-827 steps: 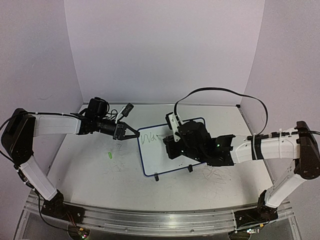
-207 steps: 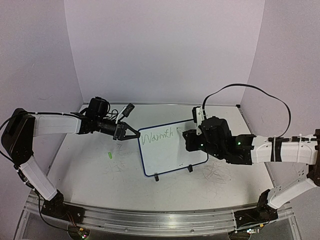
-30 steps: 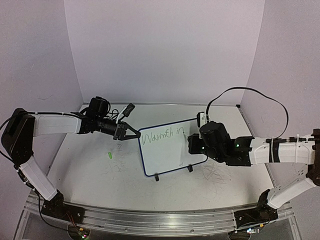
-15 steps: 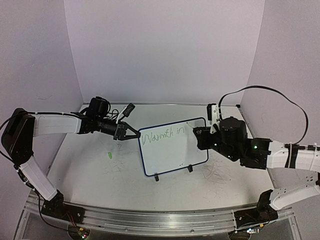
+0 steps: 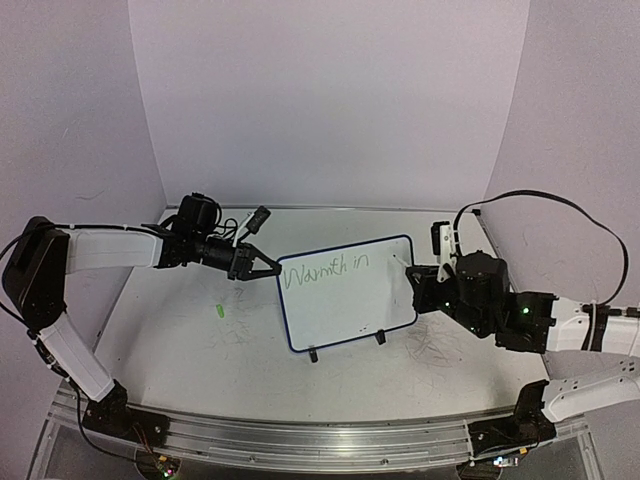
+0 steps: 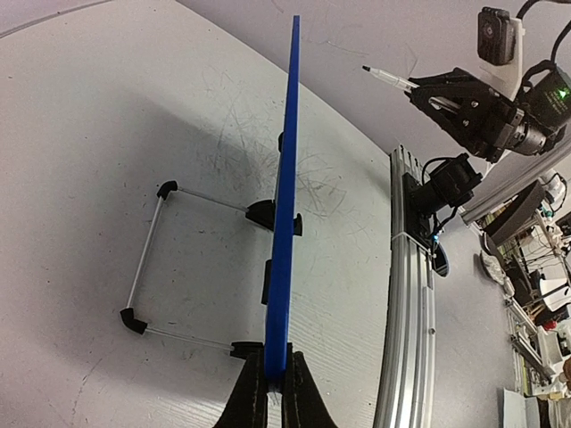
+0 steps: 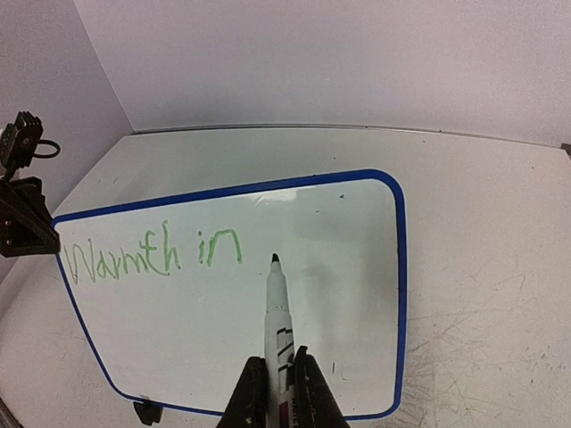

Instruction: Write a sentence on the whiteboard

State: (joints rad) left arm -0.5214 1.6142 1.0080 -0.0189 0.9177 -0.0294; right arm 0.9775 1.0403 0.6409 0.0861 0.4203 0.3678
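The whiteboard stands tilted on its two black feet mid-table, blue-rimmed. On it the sentence reads "Warmth in" in thin green letters along the top line. My left gripper is shut on the board's left edge; in the left wrist view the board is edge-on between the jaws of that gripper. My right gripper hangs off the board's right edge, shut on a white marker. Its dark tip points at the board right of "in", held off the surface.
A small green cap lies on the table left of the board. Grey scribble marks cover the tabletop at the right. A wire stand props the board from behind. The aluminium rail runs along the near edge.
The right arm has drawn back to the right, taking the marker off the board's face. The word "in" has been added after "Warmth". The left arm has not moved.
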